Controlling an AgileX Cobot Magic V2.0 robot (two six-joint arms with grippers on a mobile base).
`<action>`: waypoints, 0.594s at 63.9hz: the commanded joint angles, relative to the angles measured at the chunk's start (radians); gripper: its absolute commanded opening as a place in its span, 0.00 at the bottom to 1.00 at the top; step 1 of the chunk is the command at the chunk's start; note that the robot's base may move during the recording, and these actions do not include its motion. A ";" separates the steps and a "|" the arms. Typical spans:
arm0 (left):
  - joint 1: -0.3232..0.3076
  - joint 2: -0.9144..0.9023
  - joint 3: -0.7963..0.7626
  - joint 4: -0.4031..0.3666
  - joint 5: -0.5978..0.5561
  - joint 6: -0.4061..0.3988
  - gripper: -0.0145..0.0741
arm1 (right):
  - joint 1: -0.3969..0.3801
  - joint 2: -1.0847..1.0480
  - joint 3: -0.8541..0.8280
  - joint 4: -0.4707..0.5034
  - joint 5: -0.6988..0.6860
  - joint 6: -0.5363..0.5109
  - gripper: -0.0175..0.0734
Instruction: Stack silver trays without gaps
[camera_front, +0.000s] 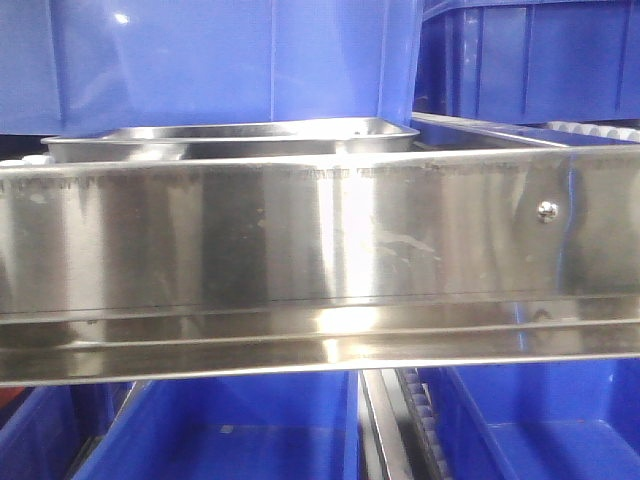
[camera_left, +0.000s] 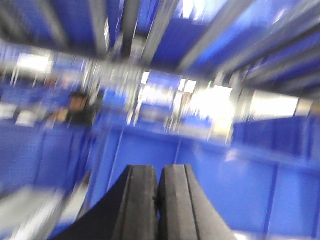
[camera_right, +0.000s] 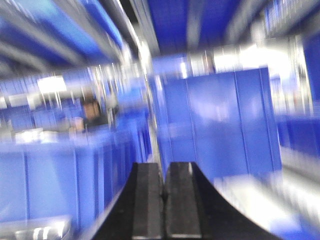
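Tray (camera_front: 240, 135) sits behind the long steel rail (camera_front: 320, 240), directly in front of a blue bin (camera_front: 230, 60). Only its rim and upper wall show, so I cannot tell whether others nest beneath. Judged: thin stiff steel, light, slick, prone to jam if tilted; best hold is the flat out-turned rim. Its support is hidden by the rail. Room looks tight. Left pincer (camera_left: 159, 200) and right pincer (camera_right: 163, 200) are pressed closed, empty; both wrist views are blurred.
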 joint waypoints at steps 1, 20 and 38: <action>0.002 -0.003 -0.058 -0.012 0.203 -0.010 0.15 | 0.001 0.000 -0.031 0.054 0.087 0.003 0.11; 0.002 -0.003 -0.166 -0.135 0.289 -0.010 0.16 | 0.003 0.000 -0.111 0.236 0.439 -0.005 0.11; 0.002 -0.002 -0.247 -0.137 0.573 0.013 0.16 | 0.021 0.021 -0.251 0.254 0.717 -0.167 0.11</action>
